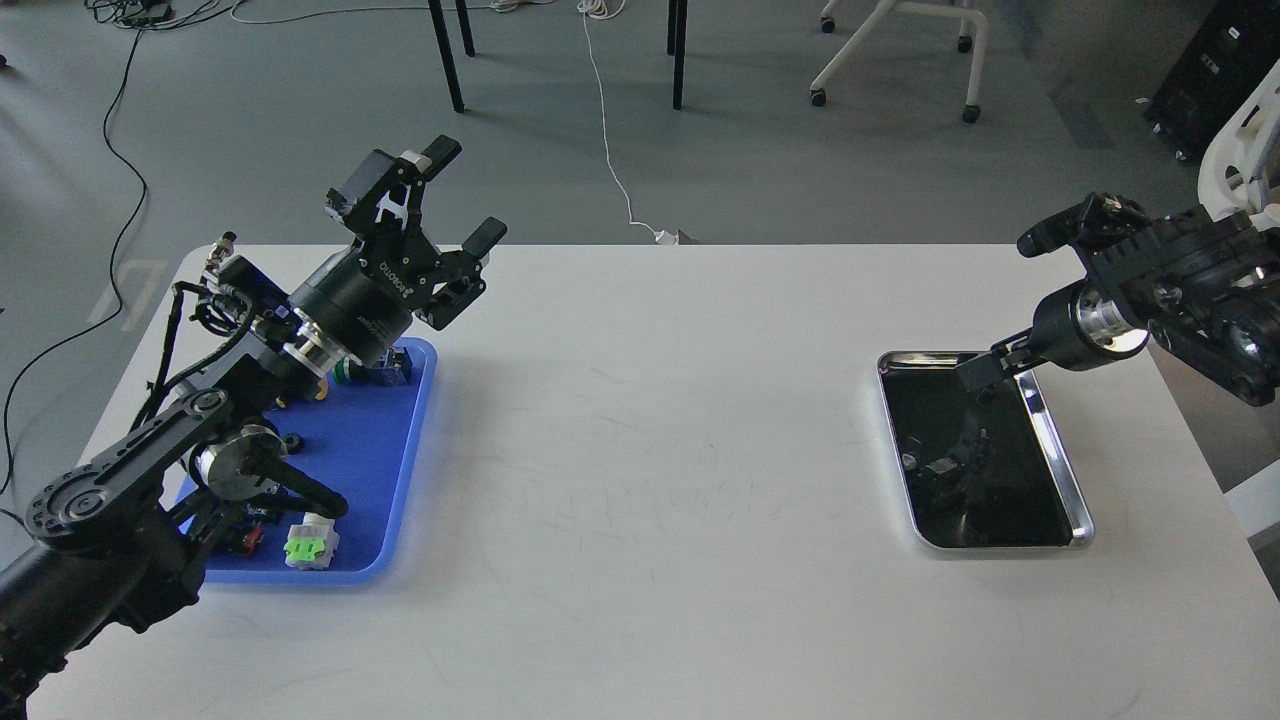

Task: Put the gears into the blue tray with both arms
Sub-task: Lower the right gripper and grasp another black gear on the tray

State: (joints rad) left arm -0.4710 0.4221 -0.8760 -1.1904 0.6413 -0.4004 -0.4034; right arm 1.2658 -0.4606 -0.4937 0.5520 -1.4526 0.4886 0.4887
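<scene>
Wide apart stand the jaws of the left gripper (pixel 465 195), raised over the upper end of the blue tray (pixel 385 480) at left of the frame. Several small parts lie on it. At right, the right gripper (pixel 985 368) dips over the steel tray's (pixel 1060 455) upper rim; its jaws cannot be told. Between the trays the white table (pixel 650 450) lies bare.
</scene>
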